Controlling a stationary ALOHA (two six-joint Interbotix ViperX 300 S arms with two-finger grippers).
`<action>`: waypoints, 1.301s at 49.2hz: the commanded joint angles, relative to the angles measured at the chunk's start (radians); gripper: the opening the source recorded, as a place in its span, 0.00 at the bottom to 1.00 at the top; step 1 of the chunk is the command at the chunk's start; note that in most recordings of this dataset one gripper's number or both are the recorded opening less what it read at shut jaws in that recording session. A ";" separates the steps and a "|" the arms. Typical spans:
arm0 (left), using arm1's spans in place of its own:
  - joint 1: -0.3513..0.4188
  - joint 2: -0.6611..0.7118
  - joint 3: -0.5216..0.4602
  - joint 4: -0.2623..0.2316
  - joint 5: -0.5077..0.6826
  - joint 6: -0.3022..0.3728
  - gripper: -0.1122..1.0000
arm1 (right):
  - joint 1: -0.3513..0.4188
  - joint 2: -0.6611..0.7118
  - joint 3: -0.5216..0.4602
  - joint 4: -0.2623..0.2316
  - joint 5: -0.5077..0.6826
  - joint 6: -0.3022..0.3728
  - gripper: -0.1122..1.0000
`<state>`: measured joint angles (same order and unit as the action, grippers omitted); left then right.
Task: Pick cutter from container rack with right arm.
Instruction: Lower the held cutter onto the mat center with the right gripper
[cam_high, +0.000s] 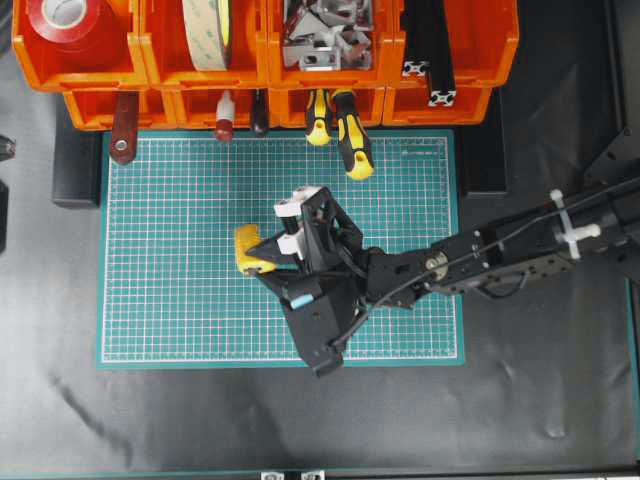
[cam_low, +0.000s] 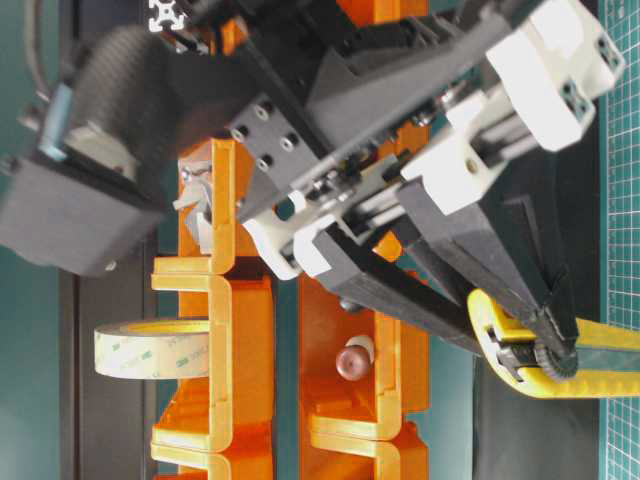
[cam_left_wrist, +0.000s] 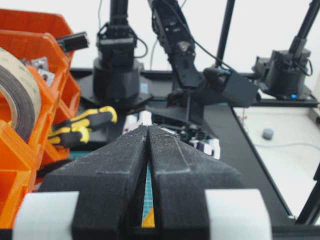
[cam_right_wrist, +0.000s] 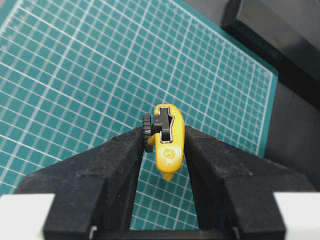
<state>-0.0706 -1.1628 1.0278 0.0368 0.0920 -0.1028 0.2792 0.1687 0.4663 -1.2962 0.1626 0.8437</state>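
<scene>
Overhead, the orange container rack (cam_high: 265, 70) runs along the top edge, holding red tape, a pale tape roll (cam_high: 208, 30) and metal parts; yellow-and-black screwdrivers (cam_high: 345, 130) poke out over the green cutting mat (cam_high: 170, 250). Left of mat centre, well clear of the rack, the yellow cutter (cam_high: 250, 250) sits clamped between the right gripper (cam_high: 268, 252) jaws, with bare mat around it. The right arm (cam_high: 480, 258) leaves toward the right edge. The left gripper (cam_left_wrist: 148, 131) jaws are pressed together on nothing.
</scene>
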 joint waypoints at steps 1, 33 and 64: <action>0.005 0.008 -0.028 0.003 -0.011 -0.002 0.10 | -0.011 -0.006 -0.014 -0.006 -0.009 0.005 0.35; 0.006 0.015 -0.023 0.003 -0.011 -0.002 0.10 | 0.006 0.021 0.067 0.023 -0.069 0.067 0.35; 0.006 0.017 -0.023 0.002 -0.003 -0.002 0.10 | 0.041 0.060 0.114 0.025 -0.160 0.195 0.58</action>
<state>-0.0660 -1.1612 1.0278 0.0368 0.0920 -0.1012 0.3083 0.2347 0.5875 -1.2809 0.0215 1.0063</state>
